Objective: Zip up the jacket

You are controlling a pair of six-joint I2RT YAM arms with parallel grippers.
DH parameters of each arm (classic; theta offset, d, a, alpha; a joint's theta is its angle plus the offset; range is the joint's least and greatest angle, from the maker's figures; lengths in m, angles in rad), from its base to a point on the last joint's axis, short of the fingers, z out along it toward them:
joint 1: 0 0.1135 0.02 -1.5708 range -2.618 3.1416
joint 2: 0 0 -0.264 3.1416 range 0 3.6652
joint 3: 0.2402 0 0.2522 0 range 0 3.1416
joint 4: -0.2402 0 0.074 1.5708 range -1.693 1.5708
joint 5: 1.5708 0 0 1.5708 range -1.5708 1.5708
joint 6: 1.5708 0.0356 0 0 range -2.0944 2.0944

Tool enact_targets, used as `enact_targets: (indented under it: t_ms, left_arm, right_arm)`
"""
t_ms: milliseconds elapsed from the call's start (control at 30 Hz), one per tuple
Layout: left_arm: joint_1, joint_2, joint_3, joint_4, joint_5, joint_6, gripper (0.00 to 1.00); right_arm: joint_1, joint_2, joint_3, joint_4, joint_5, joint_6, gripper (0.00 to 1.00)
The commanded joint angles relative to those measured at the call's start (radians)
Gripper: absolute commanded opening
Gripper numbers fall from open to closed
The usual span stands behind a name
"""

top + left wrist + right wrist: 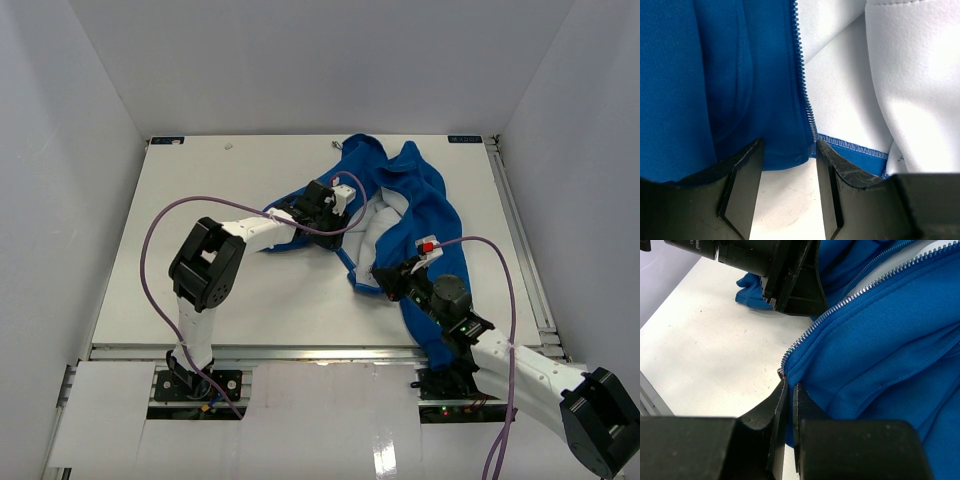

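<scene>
Top view: the jacket [420, 200] lies crumpled on the table [220, 200], with the left claw [335, 200] at its left edge and the right claw [392, 282] at its near edge.

Left wrist: jaws apart, with the blue hem and zipper [802, 75] just ahead of the tips and the white lining [910, 75] to the right.

Right wrist: jaws pinched on the jacket's edge, with the zipper's end just ahead.

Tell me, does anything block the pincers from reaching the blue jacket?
Nothing visible does. The left pincer straddles the jacket hem beside the zipper; the right pincer pinches fabric at a zipper end.
</scene>
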Motion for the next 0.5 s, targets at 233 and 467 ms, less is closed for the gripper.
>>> enact_targets:
  t_ms: [233, 467]
  left_arm:
    - [-0.002, 0.007, 0.023, 0.033, -0.006, -0.001, 0.50]
    - [-0.002, 0.026, 0.021, 0.034, 0.029, -0.005, 0.50]
  right_arm:
    - [0.000, -0.006, 0.005, 0.052, -0.011, -0.003, 0.08]
    - [0.000, -0.012, 0.007, 0.047, -0.010, -0.005, 0.08]
